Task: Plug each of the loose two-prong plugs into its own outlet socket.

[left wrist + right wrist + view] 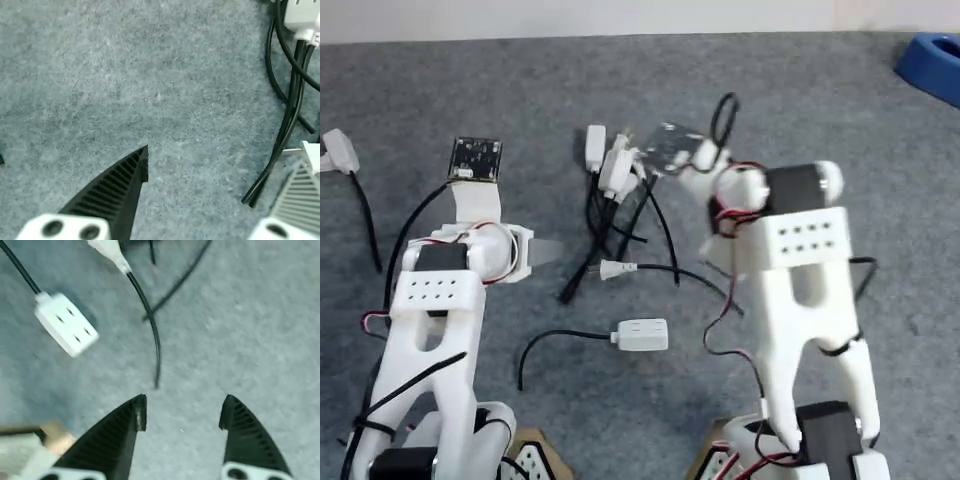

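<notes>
Item: white outlet socket block (640, 335), lying on the grey desk (840, 110) between the arms, slots unfilled. A loose two-prong plug (615, 268) lies near it but apart, its cord running toward a tangle of black cables and white fittings (610, 165) whose mating cannot be made out. Left gripper (225, 162) and right gripper (182, 412): both spread, grasping nothing; status as judged, at least this pair unjoined, no plug yet picked up.
</notes>
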Action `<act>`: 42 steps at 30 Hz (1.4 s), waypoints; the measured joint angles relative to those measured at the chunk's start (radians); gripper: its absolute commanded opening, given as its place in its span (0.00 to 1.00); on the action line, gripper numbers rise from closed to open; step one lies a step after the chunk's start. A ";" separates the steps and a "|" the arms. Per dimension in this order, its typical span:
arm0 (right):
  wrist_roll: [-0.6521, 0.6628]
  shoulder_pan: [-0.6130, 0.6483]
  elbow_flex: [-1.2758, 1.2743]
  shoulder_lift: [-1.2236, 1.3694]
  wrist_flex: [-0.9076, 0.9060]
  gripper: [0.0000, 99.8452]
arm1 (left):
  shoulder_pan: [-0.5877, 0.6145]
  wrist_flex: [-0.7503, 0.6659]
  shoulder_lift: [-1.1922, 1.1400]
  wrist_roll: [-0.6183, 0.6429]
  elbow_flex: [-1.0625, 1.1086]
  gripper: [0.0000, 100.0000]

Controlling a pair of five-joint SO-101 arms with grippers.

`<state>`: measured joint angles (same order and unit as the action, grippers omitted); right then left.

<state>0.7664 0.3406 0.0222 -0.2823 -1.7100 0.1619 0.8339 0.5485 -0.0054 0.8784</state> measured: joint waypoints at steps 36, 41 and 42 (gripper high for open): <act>0.009 0.161 0.244 0.621 0.318 0.23 | 0.041 0.241 -0.002 -0.068 0.058 0.41; 0.118 0.173 0.554 0.951 0.115 0.23 | 0.054 0.166 -0.002 -0.066 0.071 0.41; 0.135 0.180 0.598 1.002 0.058 0.23 | 0.049 0.161 -0.002 -0.066 0.071 0.41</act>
<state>0.9014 0.5201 0.6206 0.7196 -1.6517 0.2110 0.9950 0.5470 -0.0713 0.9490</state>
